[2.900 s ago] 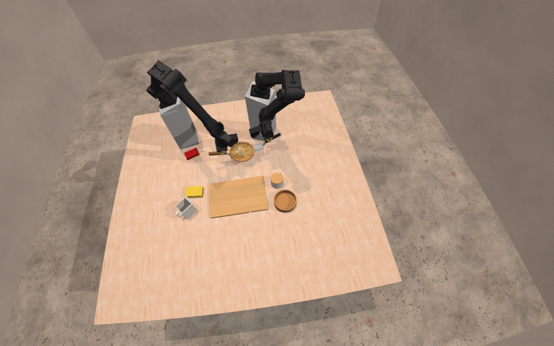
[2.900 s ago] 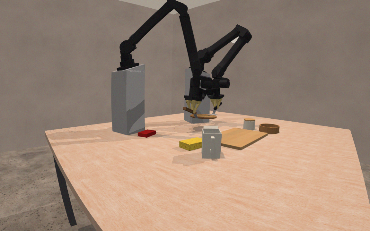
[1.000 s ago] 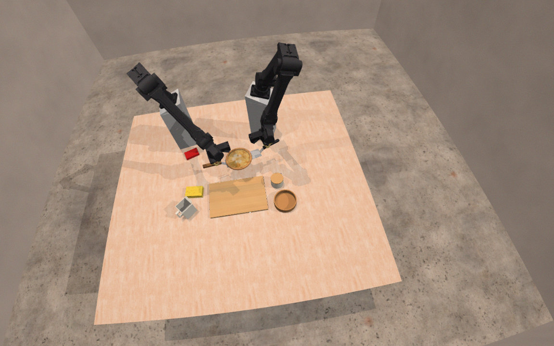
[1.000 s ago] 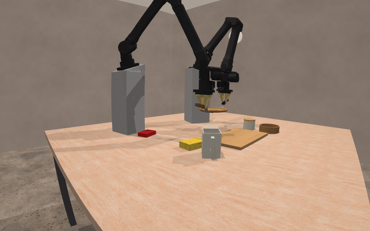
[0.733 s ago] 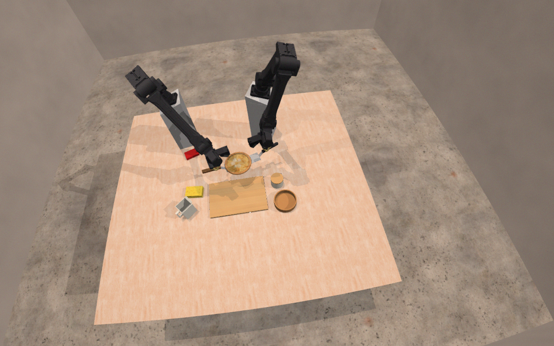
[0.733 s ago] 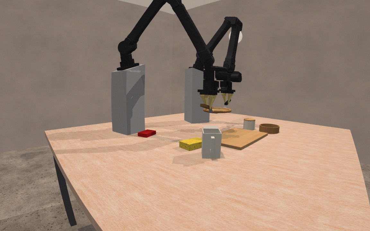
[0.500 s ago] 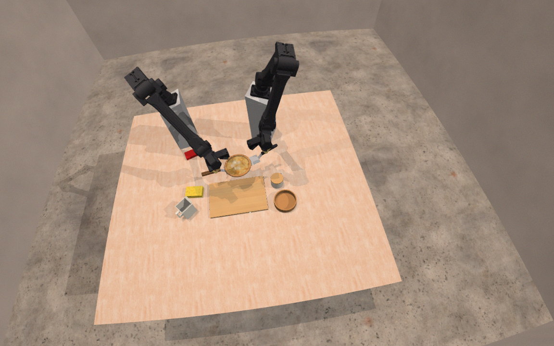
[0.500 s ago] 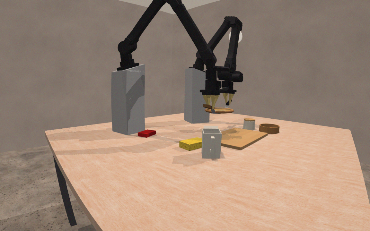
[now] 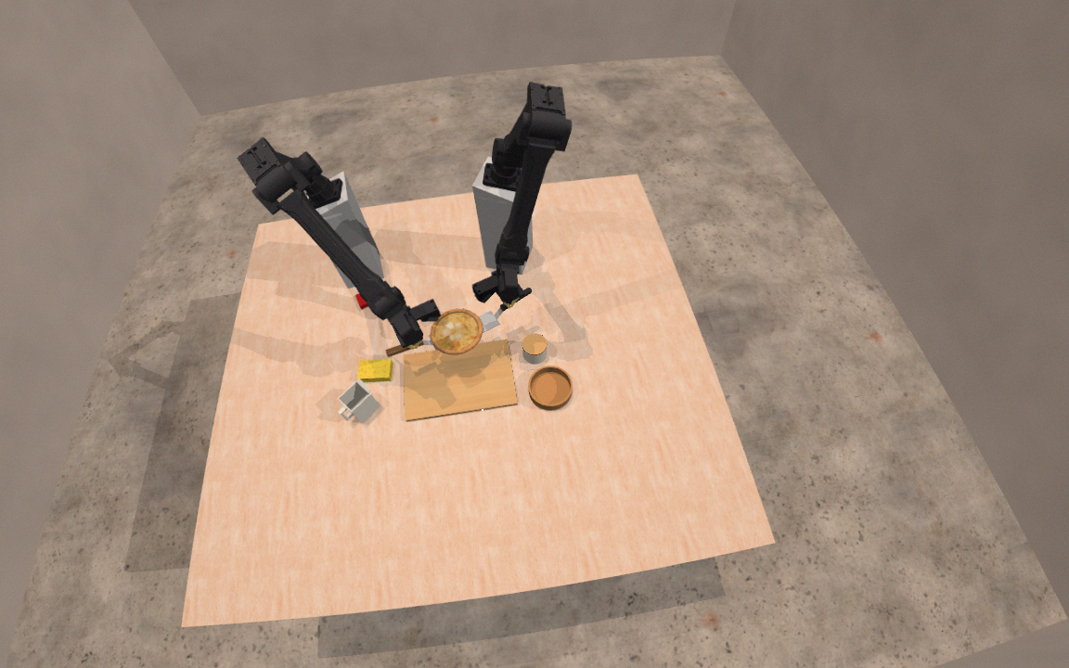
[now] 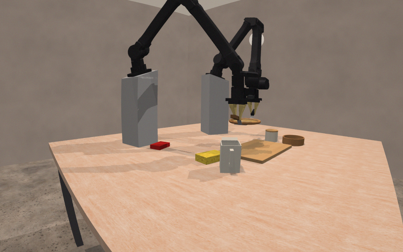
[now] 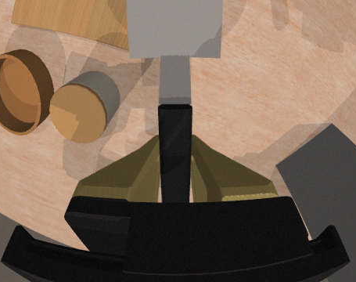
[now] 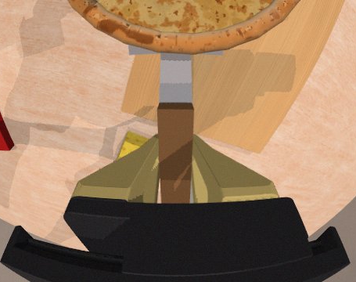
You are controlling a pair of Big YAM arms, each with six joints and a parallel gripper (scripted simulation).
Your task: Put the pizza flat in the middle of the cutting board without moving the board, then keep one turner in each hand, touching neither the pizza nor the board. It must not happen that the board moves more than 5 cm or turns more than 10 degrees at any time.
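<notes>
Pizza hold: no finger contact; carried on steel by way of the handles.
Right fingers [image 9: 414, 344] [image 10: 237, 117]: narrowly parted, clamped on the wooden handle of the brown-handled turner [image 9: 395, 350] [image 10: 234, 117] [image 12: 175, 153].
Left fingers [image 9: 511, 303] [image 10: 253, 112]: likewise narrow, clamped on the black grip of the black-handled turner [image 9: 525, 292] [image 10: 252, 111] [image 11: 175, 129].
Blades: brown-handled one under the crust; black-handled one reaching to the opposite rim, underlap impossible to tell.
Pizza [image 9: 456, 331] [image 10: 253, 120] [image 12: 185, 42]: round, raised browned rim, face up, near level; aloft, behind and partly over the rear edge of the cutting board [image 9: 439, 406] [image 10: 262, 153] [image 11: 68, 19] [image 12: 264, 125].
Likely handling: light to moderate; crust probably stiff enough to span blades; prone to slide on smooth metal if tipped.
Where to hold: handles only, firm and square; support low beneath both sides, never a pinch on the rim.
Board: flat on the table, thin, probably easily nudged; best lowered onto gently, blades drawn out level afterwards.
</notes>
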